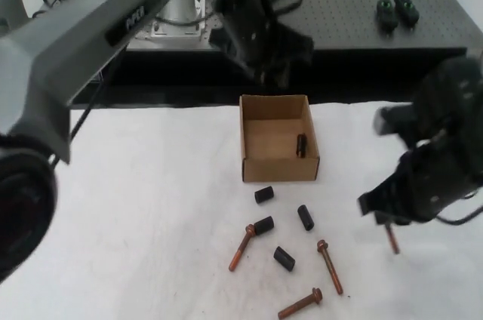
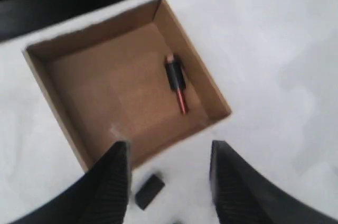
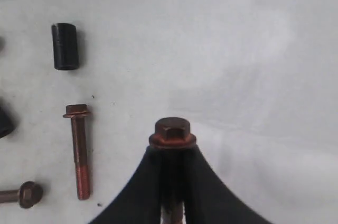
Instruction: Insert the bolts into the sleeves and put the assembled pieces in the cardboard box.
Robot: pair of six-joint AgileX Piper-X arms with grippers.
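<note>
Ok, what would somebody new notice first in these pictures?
The box stands at the back edge of the white cloth, with one assembled piece lying inside. In front of it, loose bolts and sleeves are scattered. To their right, the right gripper is shut on another bolt, and the left gripper hangs open above the box.

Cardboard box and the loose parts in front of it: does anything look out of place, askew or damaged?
Nothing stands out. One assembled piece lies flat inside the cardboard box, which sits open side up and intact. The loose sleeves and bolts lie scattered at mixed angles on the white cloth, none visibly damaged.
</note>
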